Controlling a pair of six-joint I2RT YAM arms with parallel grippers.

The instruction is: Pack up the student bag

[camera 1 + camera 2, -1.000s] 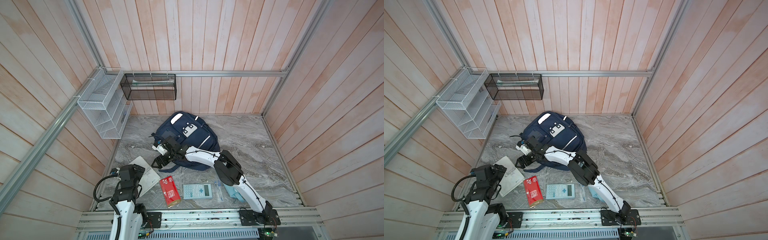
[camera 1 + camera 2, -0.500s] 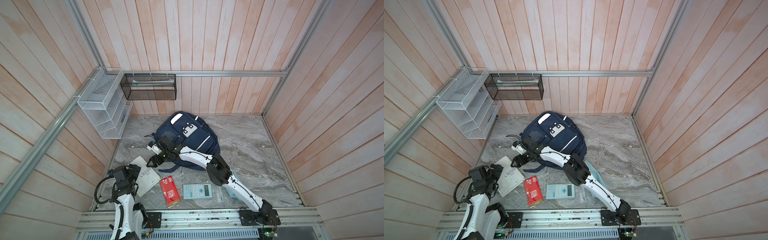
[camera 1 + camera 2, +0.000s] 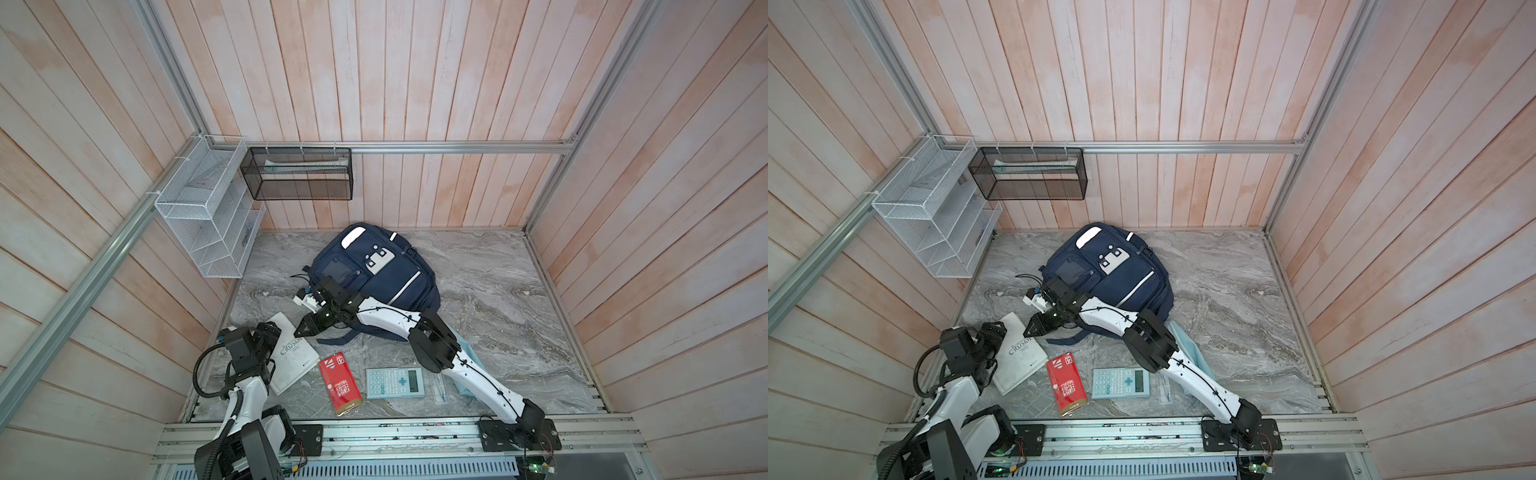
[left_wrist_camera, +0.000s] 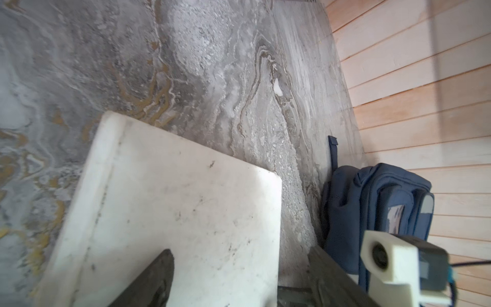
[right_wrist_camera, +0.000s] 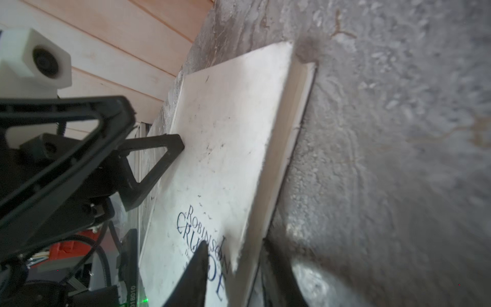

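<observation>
Fingers (image 4: 156,273) of the left gripper (image 4: 239,255) stand wide apart over the book (image 4: 186,199): one dark finger hangs above the white cover, and its partner sits past the cover's edge, above bare table (image 4: 186,66). The right gripper (image 5: 236,252) meets the same book from the opposite side. Its fingers (image 5: 198,271) are set narrow, one over the printed title and one down beside the page edge. Whether they already pinch the book cannot be told.

In both top views the student bag (image 3: 386,282) (image 3: 1121,286) lies flat just beyond the book, toward the rear wall, near it but apart. The right arm (image 3: 386,320) crosses the bag's nearer edge, and a loose strap (image 3: 336,340) trails out between bag and book.

On the book's other side a red carton (image 3: 340,384) lies just beside its corner. A calculator (image 3: 395,383) follows, and farther out a pale-blue pouch (image 3: 465,353) is partly hidden under the right forearm.

The bag is padded navy fabric with rounded shoulders, white stripes and a white patch bearing two round studs. The book is a flat rectangle whose white cover is scuffed with dark specks. It carries navy serif lettering, "Robinson Crusoe", above a cream block of pages. The carton is a glossy oblong and the calculator is pale grey-blue plastic. The table has a grey, veined, marble-like surface.
</observation>
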